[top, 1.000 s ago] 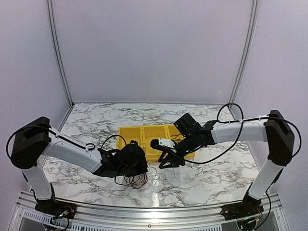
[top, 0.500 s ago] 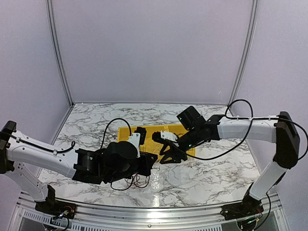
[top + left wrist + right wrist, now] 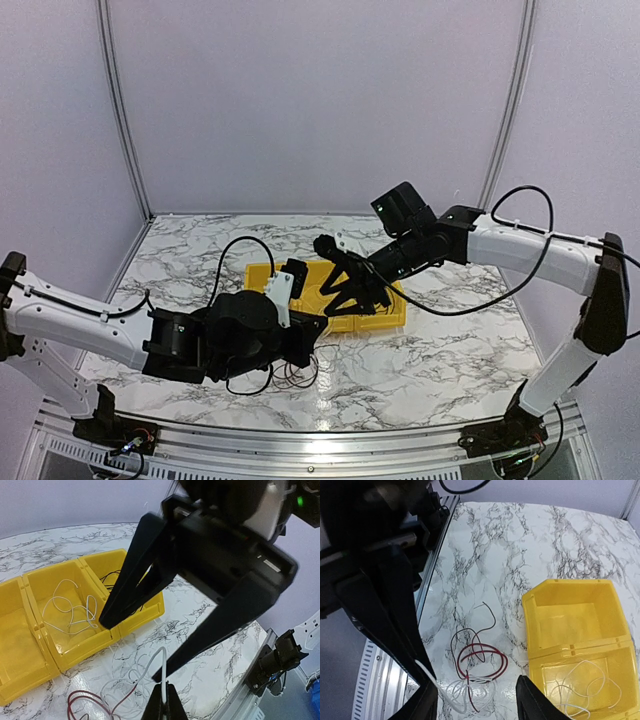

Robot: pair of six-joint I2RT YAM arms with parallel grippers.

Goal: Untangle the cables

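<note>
The cables (image 3: 479, 666) lie in a small black, red and white tangle on the marble, beside the yellow bin (image 3: 570, 625). In the top view the cables (image 3: 294, 375) sit under my left wrist. My left gripper (image 3: 164, 700) is shut on a white cable (image 3: 163, 672) that rises in a loop from the tangle. The same white strand (image 3: 432, 680) runs up to the left in the right wrist view. My right gripper (image 3: 345, 303) hangs open above the bin's near edge, and its fingers (image 3: 135, 580) straddle nothing. My right gripper (image 3: 477, 706) looks down on the tangle.
The yellow bin (image 3: 388, 324) has three compartments: a white wire (image 3: 70, 605) in the middle one, a black wire (image 3: 111, 577) in the right one. The table's metal front rail (image 3: 320, 440) runs close in front of the tangle. My left arm (image 3: 365, 580) fills the left of the right wrist view.
My left arm swung forward and to the right, with its gripper shut throughout. The right gripper rose back over the bin and its jaws spread wider.
</note>
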